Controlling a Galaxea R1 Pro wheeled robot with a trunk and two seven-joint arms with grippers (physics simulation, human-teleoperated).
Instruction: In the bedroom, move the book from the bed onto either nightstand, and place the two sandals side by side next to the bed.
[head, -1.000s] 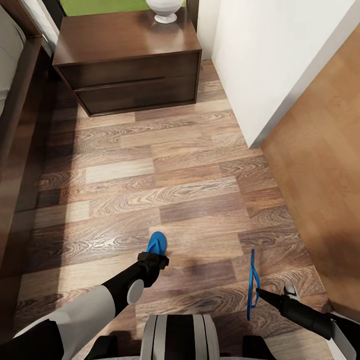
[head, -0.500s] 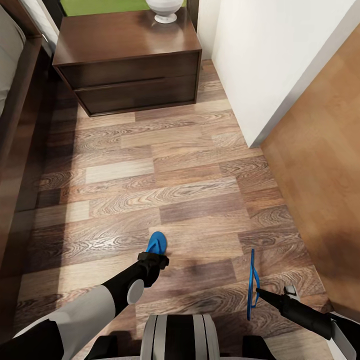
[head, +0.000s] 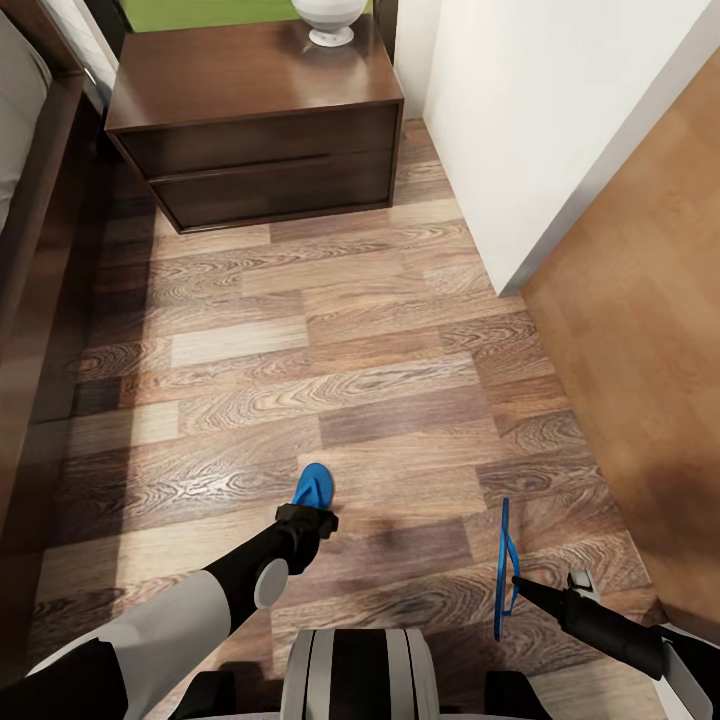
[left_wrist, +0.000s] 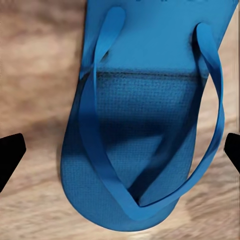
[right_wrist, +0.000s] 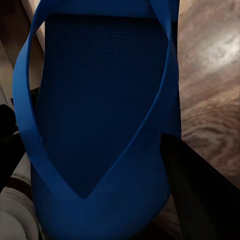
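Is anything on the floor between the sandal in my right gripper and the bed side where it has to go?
Only the other sandal. The right gripper holds one sandal on edge; the other sandal lies flat under the left gripper. Bare floor runs from there to the bed frame.

Head camera high, looking steeply down over plank floor (head: 330, 330); nightstand (head: 255, 120) upper left of frame. Both wrist cameras very close, one blue sandal (left_wrist: 145, 125) each, other sandal (right_wrist: 100, 130); floor shared.

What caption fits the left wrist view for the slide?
Left gripper open, fingers either side of a blue sandal lying strap-up on the wood floor.
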